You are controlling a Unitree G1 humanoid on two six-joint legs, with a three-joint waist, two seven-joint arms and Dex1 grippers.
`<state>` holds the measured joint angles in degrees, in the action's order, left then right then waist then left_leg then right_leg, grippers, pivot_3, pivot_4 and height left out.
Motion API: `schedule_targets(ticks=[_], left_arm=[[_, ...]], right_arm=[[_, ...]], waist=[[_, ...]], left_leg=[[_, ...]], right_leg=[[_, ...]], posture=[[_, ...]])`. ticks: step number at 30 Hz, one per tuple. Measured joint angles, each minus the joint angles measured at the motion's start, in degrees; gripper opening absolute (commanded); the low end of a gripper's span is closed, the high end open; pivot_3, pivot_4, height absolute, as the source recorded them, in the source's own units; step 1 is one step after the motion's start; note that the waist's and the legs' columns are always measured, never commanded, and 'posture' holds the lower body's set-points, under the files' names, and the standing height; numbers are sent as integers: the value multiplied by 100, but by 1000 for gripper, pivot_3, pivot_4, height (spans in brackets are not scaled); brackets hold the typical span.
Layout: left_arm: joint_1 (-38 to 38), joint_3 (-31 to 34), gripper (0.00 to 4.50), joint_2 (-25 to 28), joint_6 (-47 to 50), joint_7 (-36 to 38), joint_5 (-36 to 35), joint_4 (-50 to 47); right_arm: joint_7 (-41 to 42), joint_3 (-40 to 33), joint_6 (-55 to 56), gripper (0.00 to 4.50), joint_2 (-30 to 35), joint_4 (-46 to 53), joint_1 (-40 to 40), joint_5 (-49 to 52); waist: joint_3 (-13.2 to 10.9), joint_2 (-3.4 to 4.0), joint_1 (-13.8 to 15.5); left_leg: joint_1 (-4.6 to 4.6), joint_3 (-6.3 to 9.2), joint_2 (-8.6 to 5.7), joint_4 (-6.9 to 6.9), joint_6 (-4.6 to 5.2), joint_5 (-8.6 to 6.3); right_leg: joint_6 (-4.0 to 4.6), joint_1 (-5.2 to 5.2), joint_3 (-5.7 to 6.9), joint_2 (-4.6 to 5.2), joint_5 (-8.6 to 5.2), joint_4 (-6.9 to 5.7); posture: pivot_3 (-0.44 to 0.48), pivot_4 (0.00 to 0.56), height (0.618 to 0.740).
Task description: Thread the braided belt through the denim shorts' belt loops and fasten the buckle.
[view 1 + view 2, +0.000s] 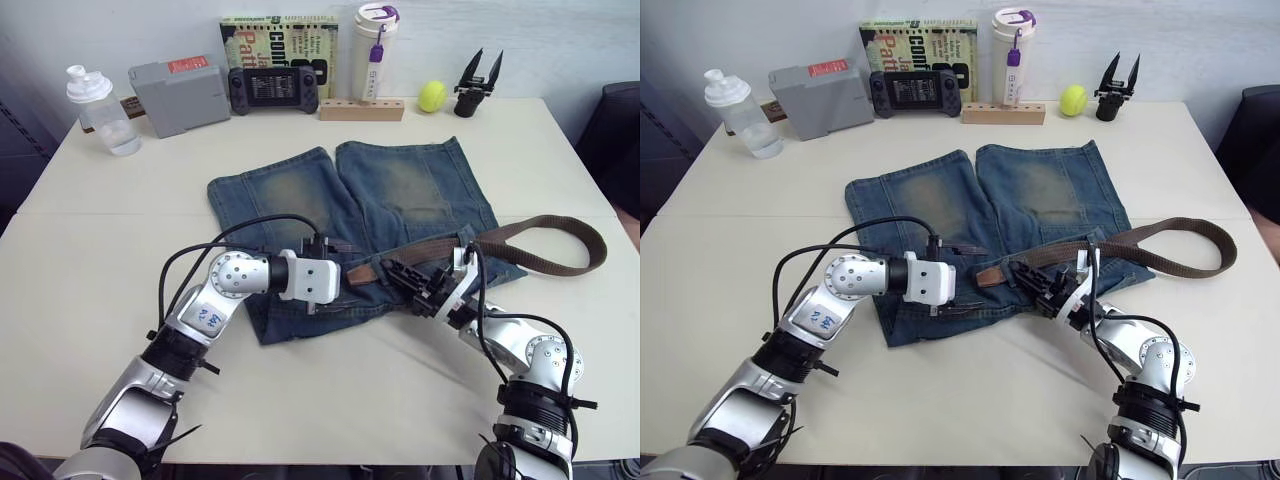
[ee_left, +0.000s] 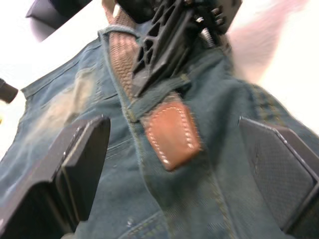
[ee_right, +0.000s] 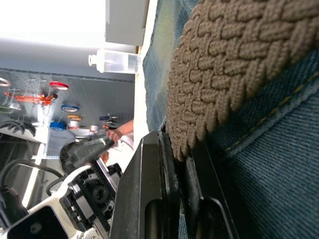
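We see the denim shorts (image 1: 350, 210) lying flat on the table (image 1: 300, 390), waistband toward us, with the braided belt (image 1: 545, 245) running along that waistband and its loose end looping out well past the shorts on our right side. The belt's long axis lies across us, right to left, and its smooth leather tip (image 2: 172, 134) has just come out from under a belt loop (image 2: 149, 99), pointing toward our left gripper (image 2: 174, 164). That gripper stands wide open, holding nothing, its two fingers straddling the tip with a clear gap on either side. Our right gripper (image 1: 415, 283) is pinched closed on the woven strap just behind the loop, feeding it leftward. So the tip lies straight ahead of the left gripper, between its fingers, and the left arm is plainly the nearer one to take it; we judge the coming move is to close there and draw the strap on toward the next loop
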<state>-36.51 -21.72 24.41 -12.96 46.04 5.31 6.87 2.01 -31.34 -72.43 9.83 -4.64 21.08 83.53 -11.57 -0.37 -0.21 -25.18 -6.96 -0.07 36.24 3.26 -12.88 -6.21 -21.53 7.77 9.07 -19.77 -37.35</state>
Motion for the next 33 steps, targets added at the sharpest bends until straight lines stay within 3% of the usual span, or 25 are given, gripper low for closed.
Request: schedule_targets(ticks=[7, 16, 23, 33], left_arm=[[-71, 223, 4500, -444, -31, -568, 138, 165], [-99, -28, 4500, -419, -891, -953, 913, 800], [-106, -36, 4500, -418, -1355, -969, 966, 992], [-248, 39, 4500, -471, -1789, -1624, 1364, 1420]], right_arm=[[-151, 182, 316, 121, 33, 77, -155, 278], [-212, 403, 515, 121, 203, 75, -154, 383], [-239, 434, 651, 121, 300, 78, -203, 461], [-288, 566, 878, 121, 384, 175, -334, 601]], waist=[[1, -2, 1], [1, -2, 3], [1, -3, 17], [1, -2, 20]], left_leg=[[0, 0, -5, 5, 8, -1], [0, 0, -10, 5, 11, -1], [-3, 1, -18, 9, 22, -5], [-9, 5, -19, 14, 29, -7]], right_leg=[[0, 2, 5, 10, 0, -5], [-1, 1, 16, 21, 0, -8], [-1, 1, 22, 36, 0, -8], [-2, 2, 33, 38, 1, -10]], posture=[[0, 150, 697], [0, 150, 697], [0, 150, 697], [0, 150, 697]])
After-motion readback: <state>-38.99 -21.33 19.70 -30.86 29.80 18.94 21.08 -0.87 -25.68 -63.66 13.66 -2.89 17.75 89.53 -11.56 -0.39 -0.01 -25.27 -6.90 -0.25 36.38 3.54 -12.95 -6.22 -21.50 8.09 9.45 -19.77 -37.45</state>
